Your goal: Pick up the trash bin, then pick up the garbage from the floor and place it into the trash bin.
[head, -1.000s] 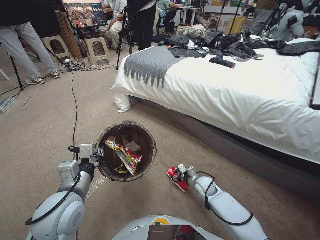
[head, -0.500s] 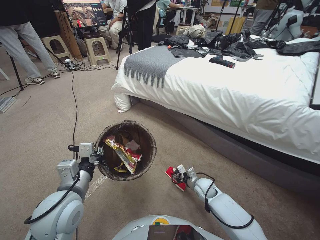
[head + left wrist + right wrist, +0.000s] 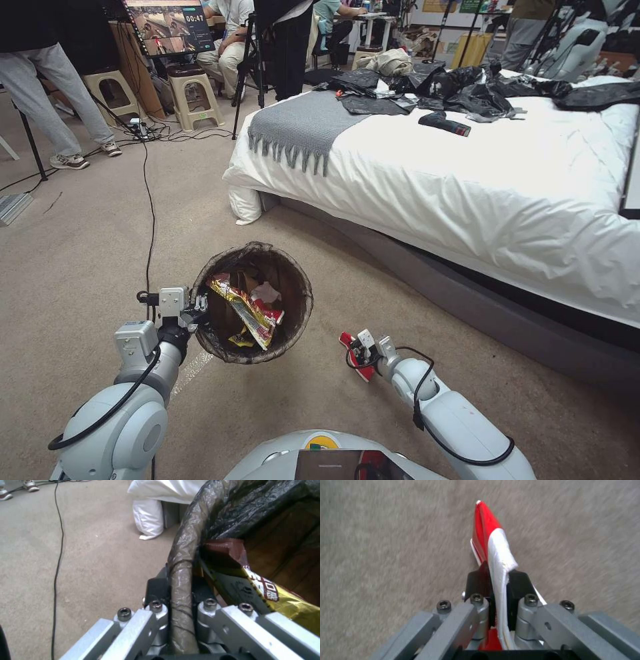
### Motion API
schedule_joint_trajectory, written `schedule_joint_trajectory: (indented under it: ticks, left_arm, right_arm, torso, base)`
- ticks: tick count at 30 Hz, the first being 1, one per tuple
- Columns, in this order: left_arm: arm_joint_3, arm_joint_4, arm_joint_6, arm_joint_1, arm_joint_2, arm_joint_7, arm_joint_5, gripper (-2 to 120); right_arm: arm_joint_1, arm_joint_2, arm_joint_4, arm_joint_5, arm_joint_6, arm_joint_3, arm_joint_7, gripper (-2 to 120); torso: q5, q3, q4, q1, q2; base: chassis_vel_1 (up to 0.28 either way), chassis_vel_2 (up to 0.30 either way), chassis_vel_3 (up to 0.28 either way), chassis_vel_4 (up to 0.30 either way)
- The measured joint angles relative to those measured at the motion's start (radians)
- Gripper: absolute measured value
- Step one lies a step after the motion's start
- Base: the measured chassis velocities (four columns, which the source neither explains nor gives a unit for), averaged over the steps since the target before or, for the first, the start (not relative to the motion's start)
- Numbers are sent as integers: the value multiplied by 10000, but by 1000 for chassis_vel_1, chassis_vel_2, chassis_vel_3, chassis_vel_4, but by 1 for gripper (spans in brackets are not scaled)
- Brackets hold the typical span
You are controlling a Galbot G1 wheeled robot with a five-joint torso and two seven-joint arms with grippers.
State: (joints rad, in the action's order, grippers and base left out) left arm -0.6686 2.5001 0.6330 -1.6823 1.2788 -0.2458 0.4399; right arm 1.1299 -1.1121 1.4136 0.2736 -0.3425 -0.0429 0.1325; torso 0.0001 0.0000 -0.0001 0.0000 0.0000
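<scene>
So the left gripper (image 3: 198, 308) is clamping the bag-lined round brown trash bin's (image 3: 293, 327) rim, keeping it open-side-up, while just beside that bin the right gripper (image 3: 360, 350) is pinching a flat red-and-white packet (image 3: 493, 547) for dropping in.

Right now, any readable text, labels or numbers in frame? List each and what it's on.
"00:47": timer on the monitor at the far left of the room.
Snack wrapper inside the trash bin, whose rim the left hand grips: white block letters on a dark red patch, too blurred and cut off to read.
Red-and-white packet pinched in the right hand: no print legible.
Yellow badge on the robot's torso: too small to read.
</scene>
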Motion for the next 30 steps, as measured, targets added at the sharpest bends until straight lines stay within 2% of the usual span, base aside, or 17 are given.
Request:
schedule_joint_trajectory:
  ticks: [4, 6, 7, 11, 12, 19, 23, 25, 26, 30]
  left_arm:
    - [6, 0, -2, -62, 14, -13, -12, 5]
    - [14, 0, -2, -128, 27, -24, -37, 5]
    - [14, 0, -2, -128, 27, -24, -37, 5]
    - [82, 0, -2, -230, 84, -29, -133, 5]
    - [82, 0, -2, -230, 84, -29, -133, 5]
    - [180, 0, -4, -226, 51, -36, -162, 5]
    - [248, 0, -5, -211, 89, -43, -160, 5]
    - [310, 0, -6, -215, 153, -44, -201, 5]
    - [310, 0, -6, -215, 153, -44, -201, 5]
    - [293, 0, -10, -225, 157, -49, -241, 5]
  right_arm:
    - [196, 161, 554, -62, 92, -349, -1, 4]
    - [490, 428, 1499, -24, 95, -746, -25, 4]
    - [490, 428, 1499, -24, 95, -746, -25, 4]
    - [1012, 946, 3490, 491, -21, -1365, -248, 4]
    - [1012, 946, 3490, 491, -21, -1365, -248, 4]
    - [1262, 1474, 6100, 1818, -503, -2162, -747, 4]
    - [1173, 1633, 7008, 2284, -703, -2287, -896, 4]
    - [794, 1742, 7824, 2898, -849, -2318, -980, 4]
    - [794, 1742, 7824, 2898, -849, -2318, -980, 4]
    - [-96, 1777, 8629, 4277, -1344, -2123, -1374, 4]
  torso:
    - [0, 0, 0, 0, 0]
    - [0, 0, -1, 0, 0]
    - [0, 0, -1, 0, 0]
    - [-1, 0, 1, 0, 0]
    - [-1, 0, 1, 0, 0]
    - [0, 0, 0, 0, 0]
    - [-1, 0, 0, 0, 0]
    - [-1, 0, 0, 0, 0]
    - [-1, 0, 0, 0, 0]
    - [-1, 0, 2, 0, 0]
  base:
    - [0, 0, 0, 0]
    - [0, 0, 0, 0]
    - [0, 0, 0, 0]
    - [0, 0, 0, 0]
    - [0, 0, 0, 0]
    - [0, 0, 0, 0]
    - [0, 0, 0, 0]
    - [0, 0, 0, 0]
    - [0, 0, 0, 0]
    - [0, 0, 0, 0]
